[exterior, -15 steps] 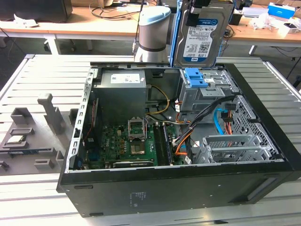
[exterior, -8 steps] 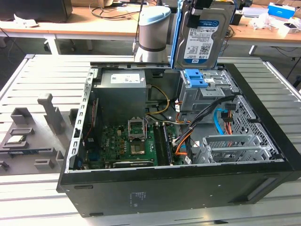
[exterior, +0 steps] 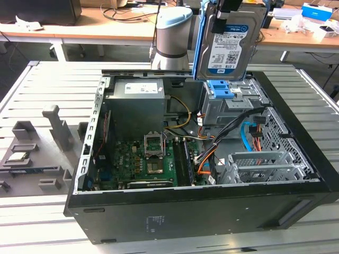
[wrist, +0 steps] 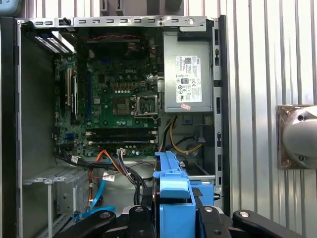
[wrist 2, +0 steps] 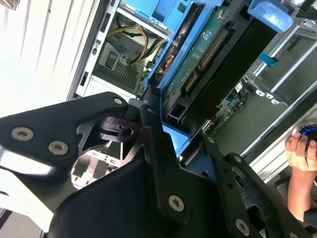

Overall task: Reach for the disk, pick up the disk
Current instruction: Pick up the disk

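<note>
Silver-grey disk [exterior: 233, 32] | white-blue barcode label [exterior: 225, 59] | held by gripper [exterior: 232, 7] | above case [exterior: 159, 217]

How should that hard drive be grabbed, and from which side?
At its upper end, pinching the two flat faces from above: the disk hangs upright over the case, thin edge up, and the gripper is shut on it there.
</note>
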Available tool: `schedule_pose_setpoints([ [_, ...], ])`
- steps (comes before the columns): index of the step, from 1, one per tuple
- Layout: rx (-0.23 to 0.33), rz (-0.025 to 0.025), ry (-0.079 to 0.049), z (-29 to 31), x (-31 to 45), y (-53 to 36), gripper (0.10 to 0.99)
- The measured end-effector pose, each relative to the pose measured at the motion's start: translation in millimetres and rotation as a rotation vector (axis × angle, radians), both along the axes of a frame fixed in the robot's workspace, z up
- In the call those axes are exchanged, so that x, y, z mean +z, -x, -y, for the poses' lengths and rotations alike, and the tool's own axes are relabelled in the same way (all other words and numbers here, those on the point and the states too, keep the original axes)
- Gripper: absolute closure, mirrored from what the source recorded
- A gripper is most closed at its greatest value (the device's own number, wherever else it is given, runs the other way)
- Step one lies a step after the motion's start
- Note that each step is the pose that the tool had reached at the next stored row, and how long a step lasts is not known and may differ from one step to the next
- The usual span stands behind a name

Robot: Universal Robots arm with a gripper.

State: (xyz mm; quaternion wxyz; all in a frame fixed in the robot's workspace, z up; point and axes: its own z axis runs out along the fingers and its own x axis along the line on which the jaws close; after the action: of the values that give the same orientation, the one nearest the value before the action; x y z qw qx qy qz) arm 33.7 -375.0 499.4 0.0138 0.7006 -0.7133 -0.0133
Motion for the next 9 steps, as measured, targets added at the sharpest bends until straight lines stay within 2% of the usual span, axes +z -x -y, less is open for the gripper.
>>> schedule_pose_setpoints([
  [9,0.0,0.0,0.0,7.5,0.0,0.0,0.718],
])
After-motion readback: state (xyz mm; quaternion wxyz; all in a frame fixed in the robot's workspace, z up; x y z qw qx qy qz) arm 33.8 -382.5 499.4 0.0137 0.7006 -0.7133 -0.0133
